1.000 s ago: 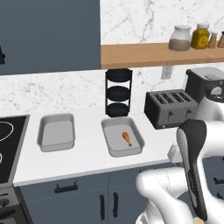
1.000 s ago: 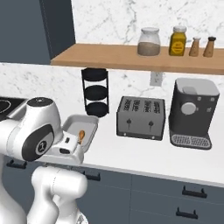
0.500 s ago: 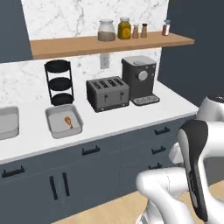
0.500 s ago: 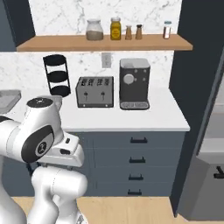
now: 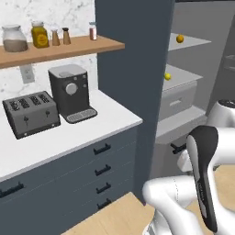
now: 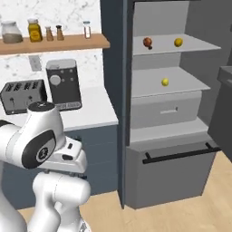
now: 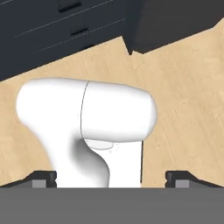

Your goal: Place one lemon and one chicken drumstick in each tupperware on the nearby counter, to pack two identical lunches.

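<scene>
**My own white shell and dark trim**

My arm [image 6: 43, 145] is made of smooth, glossy white segments, rounded like fat tubes with bulging elbows. A dark, near-black band runs along one link in the left base view, and a round dark-grey cap with a small pale mark sits on my wrist joint in the right base view. A thin seam line circles one white casing. My fingertips [image 7: 43, 177] are small, dark and blocky.
</scene>
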{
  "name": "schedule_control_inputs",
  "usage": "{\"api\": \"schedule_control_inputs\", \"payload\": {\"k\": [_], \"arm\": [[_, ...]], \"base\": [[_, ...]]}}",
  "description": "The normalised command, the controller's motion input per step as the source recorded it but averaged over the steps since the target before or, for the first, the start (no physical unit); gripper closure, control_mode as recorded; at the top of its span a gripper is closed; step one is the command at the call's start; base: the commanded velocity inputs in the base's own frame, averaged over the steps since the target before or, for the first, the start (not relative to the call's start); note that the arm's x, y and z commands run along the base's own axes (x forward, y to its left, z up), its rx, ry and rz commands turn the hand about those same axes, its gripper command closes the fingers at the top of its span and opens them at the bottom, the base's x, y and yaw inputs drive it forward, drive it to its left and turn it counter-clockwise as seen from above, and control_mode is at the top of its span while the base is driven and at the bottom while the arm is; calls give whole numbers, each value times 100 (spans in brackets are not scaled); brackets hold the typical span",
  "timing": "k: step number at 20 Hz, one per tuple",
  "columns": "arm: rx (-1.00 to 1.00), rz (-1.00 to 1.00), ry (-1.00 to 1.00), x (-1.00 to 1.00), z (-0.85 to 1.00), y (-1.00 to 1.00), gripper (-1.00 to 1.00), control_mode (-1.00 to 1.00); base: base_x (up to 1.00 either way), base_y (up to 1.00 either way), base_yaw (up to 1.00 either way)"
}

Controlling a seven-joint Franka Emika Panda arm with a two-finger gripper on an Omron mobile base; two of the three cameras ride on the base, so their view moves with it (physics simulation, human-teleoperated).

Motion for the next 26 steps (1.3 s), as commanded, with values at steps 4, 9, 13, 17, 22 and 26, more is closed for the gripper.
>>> {"api": "schedule_control_inputs", "payload": {"k": [4, 9, 13, 17, 22, 26], "arm": [[0, 0, 0, 0, 0, 0, -100, 100], [0, 0, 0, 0, 0, 0, -100, 100], [0, 0, 0, 0, 0, 0, -100, 100], [0, 0, 0, 0, 0, 0, -100, 100], [0, 0, 0, 0, 0, 0, -100, 100], [0, 0, 0, 0, 0, 0, -100, 100]], "base": [[79, -100, 11], [88, -88, 21], [44, -51, 18], [51, -13, 2], [66, -43, 0], [35, -55, 0]]}}
